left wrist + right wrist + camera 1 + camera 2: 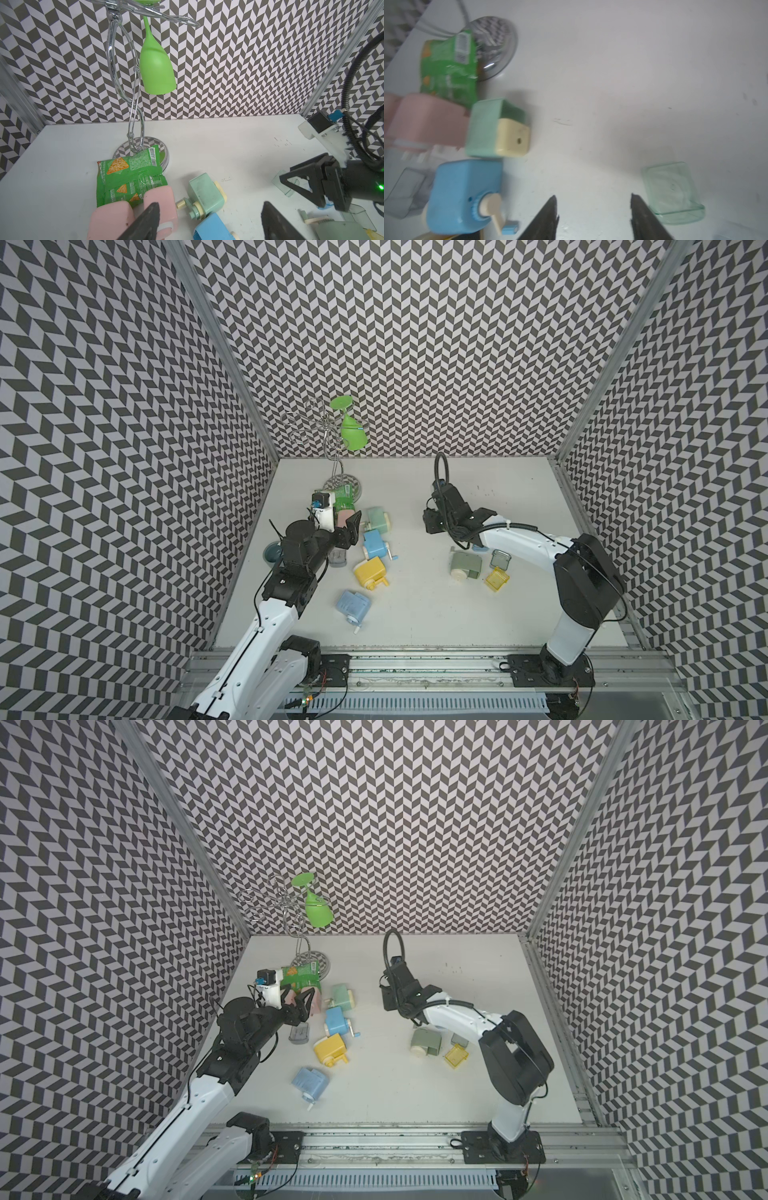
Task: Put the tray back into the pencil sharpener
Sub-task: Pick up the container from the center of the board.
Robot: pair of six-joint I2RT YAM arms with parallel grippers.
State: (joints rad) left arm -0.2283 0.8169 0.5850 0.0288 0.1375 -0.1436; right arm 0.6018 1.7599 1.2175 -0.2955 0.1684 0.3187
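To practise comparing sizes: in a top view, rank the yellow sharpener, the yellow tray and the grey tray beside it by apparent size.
1. yellow sharpener, largest
2. yellow tray
3. grey tray, smallest

Top views: paired, high above the front rail [415,668], looking down and back over the whole surface [415,614]; far off, nearly identical framing.
Left wrist view: low, close, facing the back wall [228,62] across the surface.
Right wrist view: near, tilted steeply down at the surface, blurred.
Shared by all four: mint sharpener [376,520], green snack bag [128,176], chrome stand base [496,31].
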